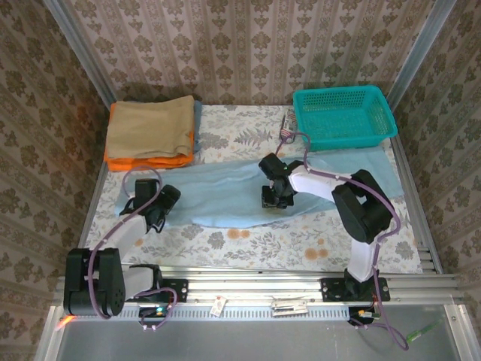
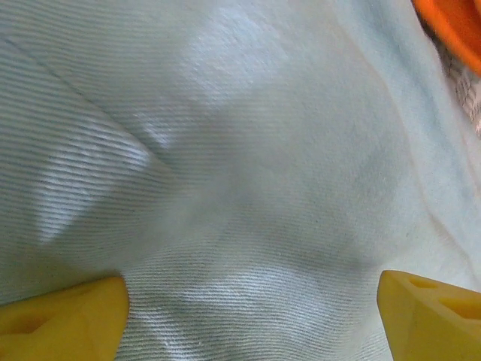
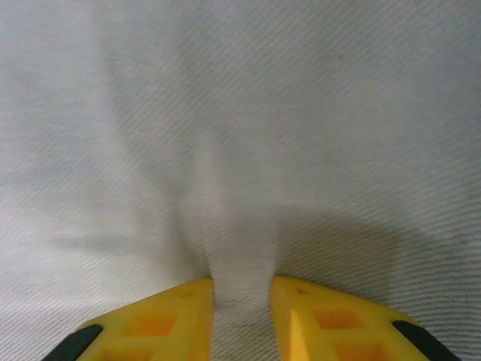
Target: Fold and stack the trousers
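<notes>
The pale light-blue trousers (image 1: 225, 184) lie stretched across the middle of the table, from the left side to the right edge. My right gripper (image 1: 275, 199) presses down on their middle. In the right wrist view its yellow fingers (image 3: 180, 316) are part open around a raised ridge of trousers cloth (image 3: 240, 226), with the gripper (image 3: 242, 289) tight against the fabric. My left gripper (image 1: 156, 216) hovers over the trousers' left end. Its yellow fingers (image 2: 68, 316) stand wide apart, so that gripper (image 2: 252, 301) is open just above the cloth (image 2: 248, 173), holding nothing.
A tan folded garment (image 1: 150, 124) rests on an orange one (image 1: 143, 162) at the back left; the orange edge (image 2: 455, 26) appears near my left gripper. A teal basket (image 1: 342, 116) stands at the back right, with a small object (image 1: 288, 124) beside it. The floral table cover (image 1: 248, 241) lies bare in front.
</notes>
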`<action>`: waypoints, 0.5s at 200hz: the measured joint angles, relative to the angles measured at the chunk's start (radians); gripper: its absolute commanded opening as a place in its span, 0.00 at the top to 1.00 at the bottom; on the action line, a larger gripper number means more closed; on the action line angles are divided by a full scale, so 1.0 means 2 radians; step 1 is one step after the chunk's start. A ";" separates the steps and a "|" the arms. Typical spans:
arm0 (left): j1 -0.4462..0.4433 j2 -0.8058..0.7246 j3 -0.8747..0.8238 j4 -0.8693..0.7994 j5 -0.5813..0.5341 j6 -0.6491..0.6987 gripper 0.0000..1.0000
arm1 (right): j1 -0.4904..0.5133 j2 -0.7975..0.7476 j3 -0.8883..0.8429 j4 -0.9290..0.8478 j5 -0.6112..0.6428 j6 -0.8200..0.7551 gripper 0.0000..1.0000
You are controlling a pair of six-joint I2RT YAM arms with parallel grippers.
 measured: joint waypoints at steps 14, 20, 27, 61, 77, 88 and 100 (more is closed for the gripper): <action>0.019 -0.017 -0.008 -0.007 0.000 0.000 0.13 | 0.009 -0.014 -0.023 0.002 -0.003 -0.001 0.69; 0.026 -0.028 -0.012 -0.015 0.000 -0.001 0.13 | 0.012 -0.018 -0.031 0.007 -0.008 -0.001 0.68; 0.032 -0.045 -0.017 -0.031 -0.002 -0.003 0.12 | 0.016 -0.024 -0.037 0.012 -0.014 -0.001 0.68; 0.066 -0.135 -0.023 -0.121 -0.024 -0.001 0.13 | 0.045 -0.036 -0.055 0.022 -0.058 0.014 0.67; 0.097 -0.145 -0.014 -0.147 -0.025 0.005 0.18 | 0.062 -0.033 -0.055 0.026 -0.102 0.030 0.66; 0.104 -0.133 0.004 -0.164 -0.025 0.017 0.16 | 0.069 -0.033 -0.055 0.028 -0.126 0.039 0.66; 0.072 -0.110 0.045 -0.190 -0.039 0.032 0.14 | 0.074 -0.033 -0.047 0.019 -0.140 0.042 0.65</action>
